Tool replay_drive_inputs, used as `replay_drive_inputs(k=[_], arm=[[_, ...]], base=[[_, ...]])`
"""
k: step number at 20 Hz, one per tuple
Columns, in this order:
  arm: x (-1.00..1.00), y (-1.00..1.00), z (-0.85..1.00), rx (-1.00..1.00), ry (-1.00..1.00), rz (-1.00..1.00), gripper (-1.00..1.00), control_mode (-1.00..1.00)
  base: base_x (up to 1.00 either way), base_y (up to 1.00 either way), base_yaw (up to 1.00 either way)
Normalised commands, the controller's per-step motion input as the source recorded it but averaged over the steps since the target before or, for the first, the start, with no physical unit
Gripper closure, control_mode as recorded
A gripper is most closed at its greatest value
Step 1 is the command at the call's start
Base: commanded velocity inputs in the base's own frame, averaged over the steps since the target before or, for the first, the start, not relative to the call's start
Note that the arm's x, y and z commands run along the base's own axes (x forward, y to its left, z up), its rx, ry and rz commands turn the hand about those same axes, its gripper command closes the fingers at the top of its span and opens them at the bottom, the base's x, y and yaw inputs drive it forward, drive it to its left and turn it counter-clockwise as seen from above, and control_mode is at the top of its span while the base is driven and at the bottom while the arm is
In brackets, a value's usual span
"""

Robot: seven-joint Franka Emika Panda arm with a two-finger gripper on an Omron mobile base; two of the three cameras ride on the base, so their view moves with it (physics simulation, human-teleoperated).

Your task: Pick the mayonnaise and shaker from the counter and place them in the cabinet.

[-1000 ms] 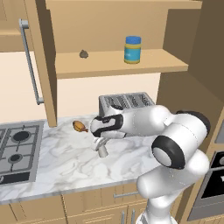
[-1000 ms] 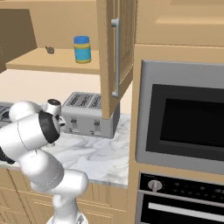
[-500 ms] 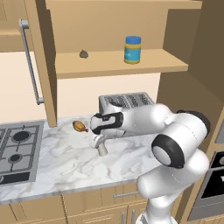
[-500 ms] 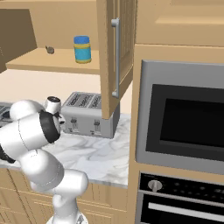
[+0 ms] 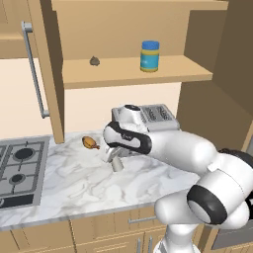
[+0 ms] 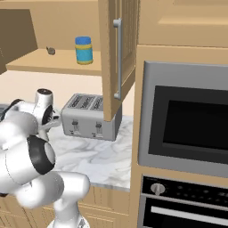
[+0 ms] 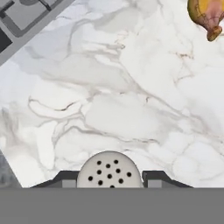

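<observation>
Kitchen walls are light brown, and the counter (image 5: 74,188) is white marble with grey lines. A stove (image 5: 20,168) sits at its left end and a toaster (image 6: 91,116) stands at the back. Up high, the cabinet (image 5: 128,71) is open. The mayonnaise (image 5: 149,56) is already on its shelf, and a small dark lump (image 5: 94,61) sits well apart from it on the same shelf.

The shaker (image 5: 117,163) is held just off the counter. The gripper (image 5: 112,157) is down over it. In the hand view the shaker's round cap with little holes (image 7: 109,170) sits right between the two dark fingertips (image 7: 65,178). The fingers look close on each side, and they are squeezing it.

So the job looks half done. The shaker must go further up next.

What could go wrong? The shaker is small and smooth, so a weak hold could let it slip and fall. A small orange and brown thing (image 5: 89,143) lies near, and the arm could knock it. On the way up, the shaker could bump the shelf edge or the door (image 5: 49,69), or hit the mayonnaise.
</observation>
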Motion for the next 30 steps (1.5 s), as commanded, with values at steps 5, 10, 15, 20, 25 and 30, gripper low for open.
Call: replay_drive_inputs(k=[5,10,15,20,25,30], arm=[[-0.40,0.00,0.83,-0.04,-0.05,-0.03,1.00,-1.00],[-0.45,0.00,0.85,-0.04,-0.16,-0.07,1.00,-1.00],[-0.35,0.00,0.74,0.00,-0.24,-0.09,1.00,-1.00],[-0.16,0.00,0.73,0.00,-0.24,-0.07,1.00,-1.00],[-0.03,-0.04,0.69,0.00,-0.18,-0.07,1.00,-1.00],[0.00,-0.29,0.66,0.00,-0.08,-0.06,1.00,-1.00]], base=[[0.00,0.00,0.00],[0.00,0.00,0.00],[0.00,0.00,0.00],[0.00,0.00,0.00],[0.00,0.00,0.00],[0.00,0.00,0.00]])
